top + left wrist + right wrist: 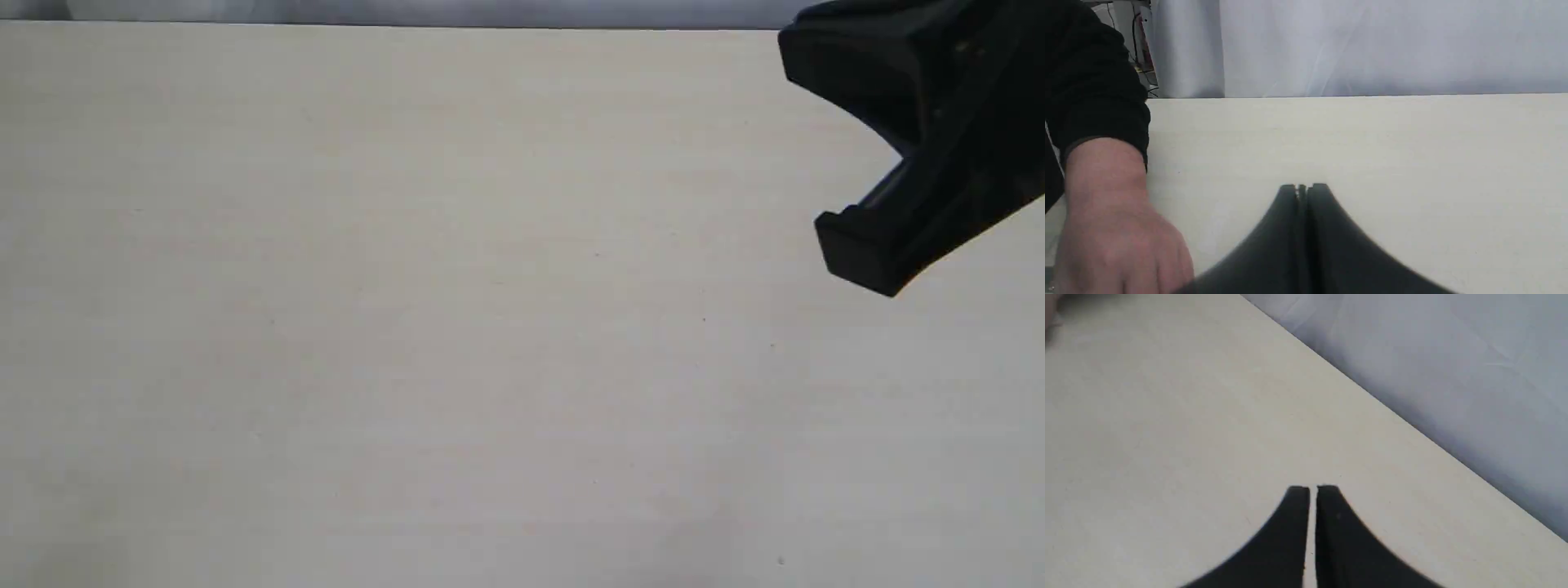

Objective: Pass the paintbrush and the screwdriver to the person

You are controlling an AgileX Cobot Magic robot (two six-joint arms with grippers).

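Neither the paintbrush nor the screwdriver shows in any view. The person's bare hand (pixel 1106 220) rests on the pale table (pixel 408 286), with a dark sleeve cuff (pixel 1098 106) above it, seen best in the left wrist view. My left gripper (pixel 1303 188) is shut with nothing between its fingers and sits beside that hand, a little apart from it. My right gripper (pixel 1312 490) is also shut and empty, with only a thin slit between the fingers. It hangs over the table's far right part (pixel 857 253) in the exterior view.
A pale grey curtain (pixel 1372 45) hangs behind the table's far edge (pixel 1392 412). Some cables (pixel 1141 61) show past the curtain's end, behind the person's sleeve. The left arm is out of the exterior view.
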